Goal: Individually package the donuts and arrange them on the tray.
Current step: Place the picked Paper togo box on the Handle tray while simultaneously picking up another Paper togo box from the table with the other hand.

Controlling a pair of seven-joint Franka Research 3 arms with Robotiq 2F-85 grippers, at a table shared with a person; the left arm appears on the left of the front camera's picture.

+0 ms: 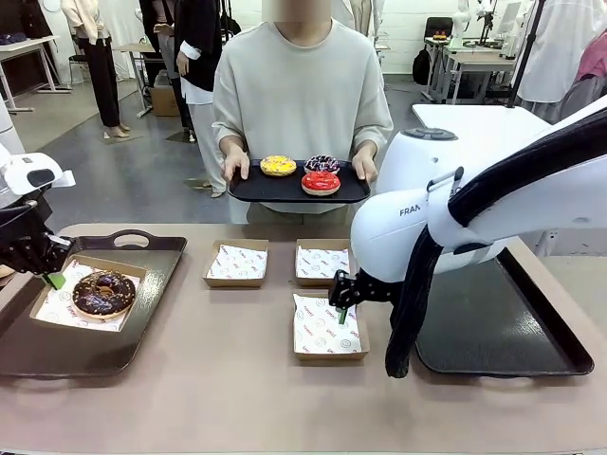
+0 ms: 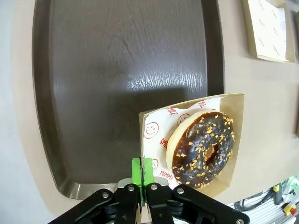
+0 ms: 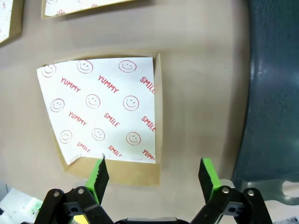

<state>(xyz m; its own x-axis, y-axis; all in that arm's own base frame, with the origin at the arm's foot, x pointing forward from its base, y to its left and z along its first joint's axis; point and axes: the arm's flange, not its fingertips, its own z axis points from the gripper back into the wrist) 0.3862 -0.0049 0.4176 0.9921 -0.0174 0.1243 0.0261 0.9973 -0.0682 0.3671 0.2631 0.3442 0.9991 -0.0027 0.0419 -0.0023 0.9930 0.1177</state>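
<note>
My left end effector (image 1: 52,277) is pinched fully shut on the rim of the loaded box (image 1: 57,308). That box is at the left tray (image 1: 57,353); I can't tell if it lies flat or is lifted. The chocolate donut (image 1: 103,293) sits inside it on smiley-print paper, just beside the green pads (image 2: 142,169) in the left wrist view.

My right end effector (image 3: 154,173) is spread wide and holds nothing. It hangs over the near edge of the empty box (image 3: 140,175) mid-desk, with one finger above the box rim and the other above bare desk (image 3: 201,93). The right tray (image 1: 503,332) is just beside that box.

Two more boxes (image 1: 236,263) (image 1: 322,263) sit side by side farther back.

At the far side, the person's hands (image 1: 237,167) (image 1: 364,169) hold a black tray (image 1: 251,191). On it are the yellow donut (image 1: 278,166), purple donut (image 1: 322,163) and red donut (image 1: 321,183), close together.
</note>
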